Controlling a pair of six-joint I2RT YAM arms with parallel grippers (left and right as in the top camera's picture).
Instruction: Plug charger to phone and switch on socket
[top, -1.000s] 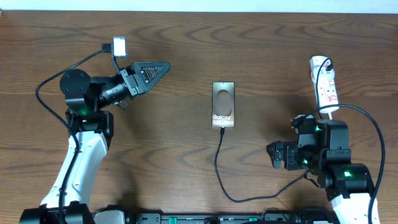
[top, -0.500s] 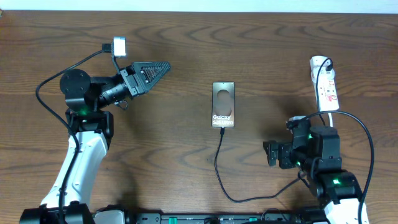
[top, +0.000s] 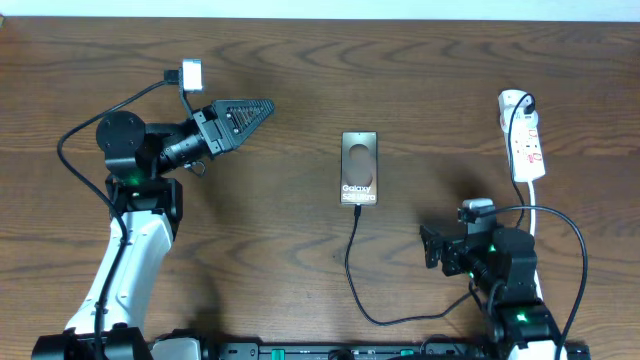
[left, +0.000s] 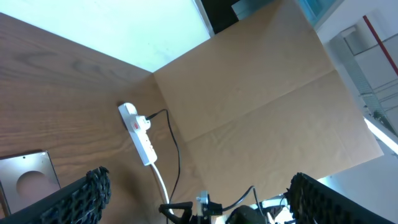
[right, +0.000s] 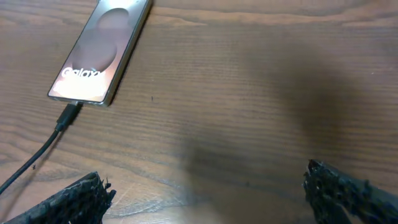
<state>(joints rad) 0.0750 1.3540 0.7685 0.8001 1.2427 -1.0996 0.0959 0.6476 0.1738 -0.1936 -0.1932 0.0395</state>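
The phone (top: 359, 168) lies flat mid-table, its brownish screen showing "Galaxy". The charger (top: 350, 265), a thin black cable, runs from the phone's lower edge in a curve toward the front right. In the right wrist view its plug (right: 69, 113) meets the edge of the phone (right: 102, 53). The socket (top: 522, 135), a white strip with red markings, lies at the far right and also shows in the left wrist view (left: 140, 134). My left gripper (top: 265, 106) hovers open left of the phone. My right gripper (top: 428, 250) stands open, right of the cable and below the socket, holding nothing.
The socket's thick white cord (top: 531, 205) runs down behind my right arm, and a black lead (top: 519, 112) is plugged into the strip's top. A brown cardboard panel (left: 261, 99) stands beyond the table's right side. Dark wood table (top: 300, 260) surrounds the phone.
My right arm has moved down toward the table, uncovering more of the socket's cord. The left arm, phone and cable have not moved.
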